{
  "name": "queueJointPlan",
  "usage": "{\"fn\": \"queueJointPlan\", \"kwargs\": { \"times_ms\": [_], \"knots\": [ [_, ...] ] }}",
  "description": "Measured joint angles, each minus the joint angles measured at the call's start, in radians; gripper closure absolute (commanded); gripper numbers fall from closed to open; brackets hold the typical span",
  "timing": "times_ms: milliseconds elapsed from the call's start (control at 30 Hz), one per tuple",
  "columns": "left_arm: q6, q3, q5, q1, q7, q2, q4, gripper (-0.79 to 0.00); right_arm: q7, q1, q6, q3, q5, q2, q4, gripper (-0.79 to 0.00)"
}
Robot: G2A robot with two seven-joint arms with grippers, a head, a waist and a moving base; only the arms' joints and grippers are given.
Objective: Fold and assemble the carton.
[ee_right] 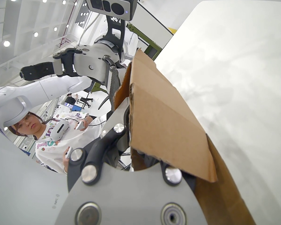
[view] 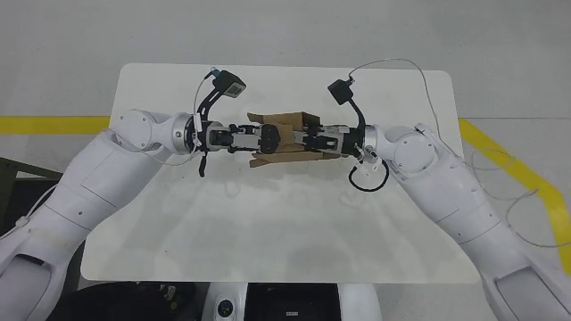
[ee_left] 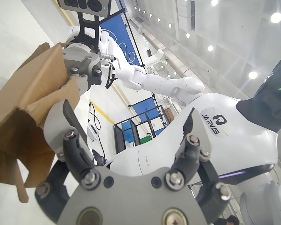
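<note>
Over white table (view: 268,232), brown carton (view: 284,118) seems half-folded.

White round-cornered table (view: 268,232), brown carton (view: 284,127) over its far middle (contact unclear).

Left claw (ee_left: 128,108) spread wide, right claw (view: 307,136) pinched tight, facing each other closely

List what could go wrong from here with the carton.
1. The left gripper is open and grips nothing, so the carton may slip or twist if pushed from that side.
2. The right gripper sits close opposite it across the carton, so the two might collide if either advances.
3. The carton's flaps stick out unevenly and half-folded. More pressure might crease them in the wrong place.
</note>
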Motion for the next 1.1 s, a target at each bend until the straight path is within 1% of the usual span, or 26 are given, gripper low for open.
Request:
{"fn": "queueJointPlan", "kwargs": {
  "times_ms": [167, 333, 600, 867, 1100],
  "knots": [
    [0.001, -0.034, 0.008, 0.014, -0.001, -0.006, 0.01, -0.785, 0.002, -0.018, 0.003, 0.032, -0.009, 0.005, -0.007, 0.0],
    [0.006, -0.069, 0.019, 0.042, -0.006, -0.004, 0.038, -0.785, 0.016, -0.034, 0.005, 0.055, -0.012, 0.009, -0.027, 0.0],
    [0.019, -0.123, 0.04, 0.073, -0.019, -0.005, 0.091, -0.785, 0.084, -0.04, 0.005, 0.052, 0.023, 0.004, -0.053, 0.0],
    [0.03, -0.162, 0.04, 0.085, -0.03, -0.015, 0.089, -0.785, 0.153, -0.029, 0.002, 0.025, 0.067, -0.01, -0.039, 0.0],
    [0.046, -0.186, 0.039, 0.096, -0.047, -0.025, 0.081, -0.785, 0.172, -0.016, -0.009, 0.01, 0.089, -0.023, -0.015, 0.0]
  ]
}}
